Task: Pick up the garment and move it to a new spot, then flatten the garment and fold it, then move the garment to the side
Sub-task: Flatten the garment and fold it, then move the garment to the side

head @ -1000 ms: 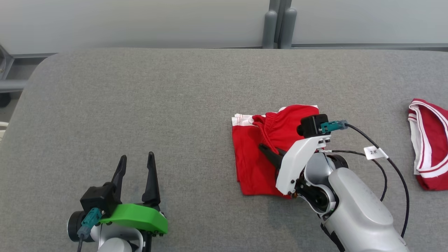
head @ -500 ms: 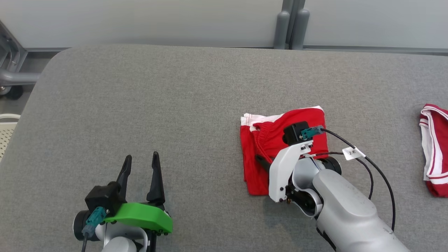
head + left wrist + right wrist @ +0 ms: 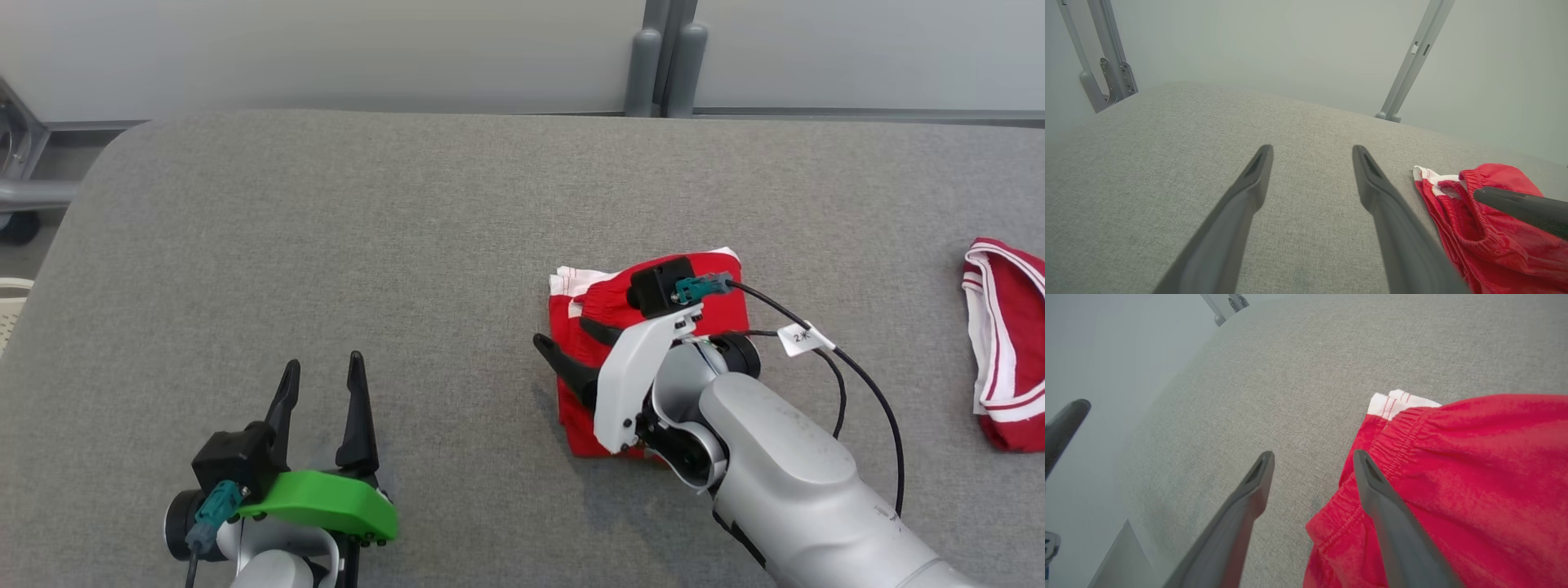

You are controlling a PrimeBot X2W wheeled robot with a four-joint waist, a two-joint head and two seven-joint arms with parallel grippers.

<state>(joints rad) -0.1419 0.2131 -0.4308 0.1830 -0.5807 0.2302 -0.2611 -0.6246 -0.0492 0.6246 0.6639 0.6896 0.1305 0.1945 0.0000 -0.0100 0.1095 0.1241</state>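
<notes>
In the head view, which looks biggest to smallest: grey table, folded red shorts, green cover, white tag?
1. grey table
2. folded red shorts, partly behind the arm
3. green cover, nearer the camera
4. white tag

This is looking like a robotics lab or test room rather than a home. Plain pale wall panels point(image 3: 326, 49) are running behind the work area, with grey metal posts point(image 3: 665, 69) standing against them and a bracketed metal frame point(image 3: 1106, 69) rising past the counter's far corner. The counter point(image 3: 408, 245) is wearing a tight grey fabric cover with rounded corners. A pale robot arm point(image 3: 784, 482) is reaching over it, trailing exposed black cables point(image 3: 882, 408), one carrying a white paper tag point(image 3: 804, 337). The other arm is wearing a bright green, printed-looking cover point(image 3: 322, 502). A folded red garment point(image 3: 722, 298) and a second red-and-white garment point(image 3: 1008, 359) are lying well apart on the fabric.
</notes>
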